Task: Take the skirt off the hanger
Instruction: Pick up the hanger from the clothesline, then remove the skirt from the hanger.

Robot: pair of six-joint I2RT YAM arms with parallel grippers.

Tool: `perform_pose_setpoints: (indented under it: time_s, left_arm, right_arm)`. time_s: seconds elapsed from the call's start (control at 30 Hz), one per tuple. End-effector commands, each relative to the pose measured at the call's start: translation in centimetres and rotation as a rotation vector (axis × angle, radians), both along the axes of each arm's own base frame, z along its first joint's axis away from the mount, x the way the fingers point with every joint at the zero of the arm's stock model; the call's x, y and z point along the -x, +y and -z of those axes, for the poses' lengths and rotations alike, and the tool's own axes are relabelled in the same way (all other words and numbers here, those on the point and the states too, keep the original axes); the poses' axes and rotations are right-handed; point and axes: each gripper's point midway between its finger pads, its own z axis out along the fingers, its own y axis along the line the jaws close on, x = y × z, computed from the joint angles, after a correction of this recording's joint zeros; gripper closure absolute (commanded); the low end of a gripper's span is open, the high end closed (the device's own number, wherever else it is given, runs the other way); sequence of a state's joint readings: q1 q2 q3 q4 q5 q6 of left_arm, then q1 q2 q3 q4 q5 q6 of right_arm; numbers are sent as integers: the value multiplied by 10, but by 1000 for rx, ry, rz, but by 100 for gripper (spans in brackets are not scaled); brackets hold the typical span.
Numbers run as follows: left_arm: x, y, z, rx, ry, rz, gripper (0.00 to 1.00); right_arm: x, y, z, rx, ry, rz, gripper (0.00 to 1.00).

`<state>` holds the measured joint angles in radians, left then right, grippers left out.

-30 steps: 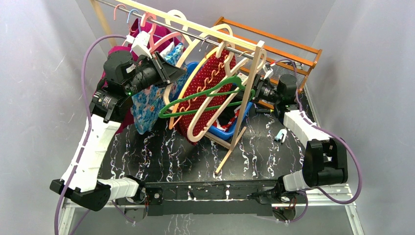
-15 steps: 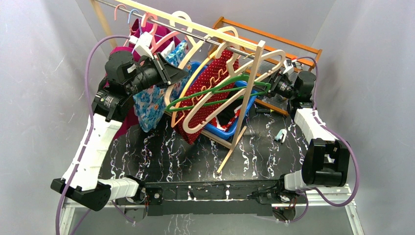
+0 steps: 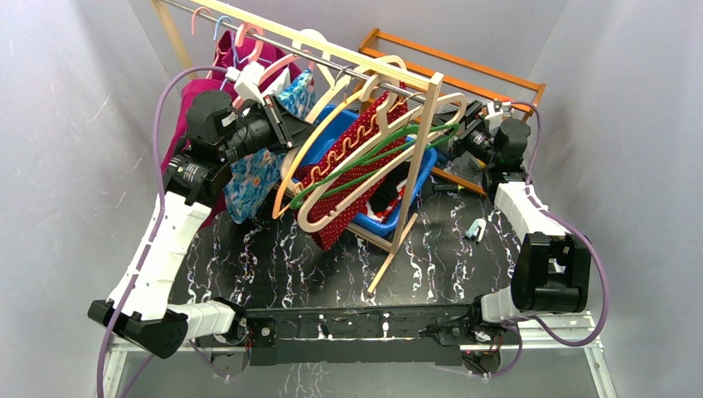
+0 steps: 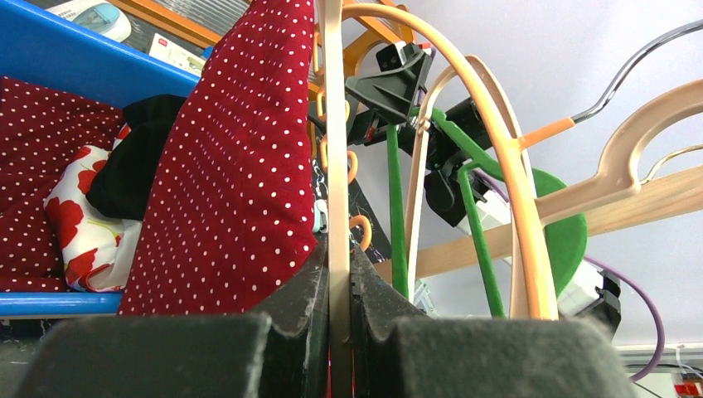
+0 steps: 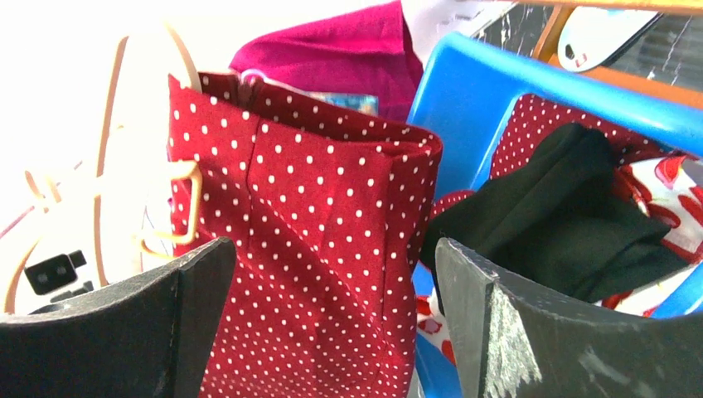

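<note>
One long slant from far right down to near left marks the red dotted skirt (image 3: 336,186), left claw (image 4: 338,282) clamped on its cream hanger (image 4: 335,124), right claw (image 5: 332,249) gaping.

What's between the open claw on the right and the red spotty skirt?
Pale hooks of a wavy hanger show between them: in the right wrist view the right gripper faces the skirt.

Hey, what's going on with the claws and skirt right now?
Left claw shut on pale hanger; right claw open, facing red polka-dot skirt. Skirt not yet off. Green hanger crowding alongside.
</note>
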<state>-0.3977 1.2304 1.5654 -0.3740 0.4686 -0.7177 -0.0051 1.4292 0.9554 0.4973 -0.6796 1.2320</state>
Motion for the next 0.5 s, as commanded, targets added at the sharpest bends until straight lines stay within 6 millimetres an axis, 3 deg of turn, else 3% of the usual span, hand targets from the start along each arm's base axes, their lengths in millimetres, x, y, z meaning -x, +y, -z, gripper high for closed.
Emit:
perform_pose_setpoints:
  time_s: [0.0, 0.23, 0.37, 0.47]
  left_arm:
    - [17, 6, -44, 63, -142, 20, 100]
    - [17, 8, -47, 66, -152, 20, 100]
    - [16, 11, -49, 65, -154, 18, 100]
    - [16, 11, -51, 76, -156, 19, 100]
  right_arm:
    - [-21, -12, -34, -24, -70, 104, 2]
    - [-31, -57, -17, -33, 0, 236, 2]
    - [-33, -66, -9, 0, 3, 232, 2]
    - [-27, -57, -3, 49, -39, 140, 4]
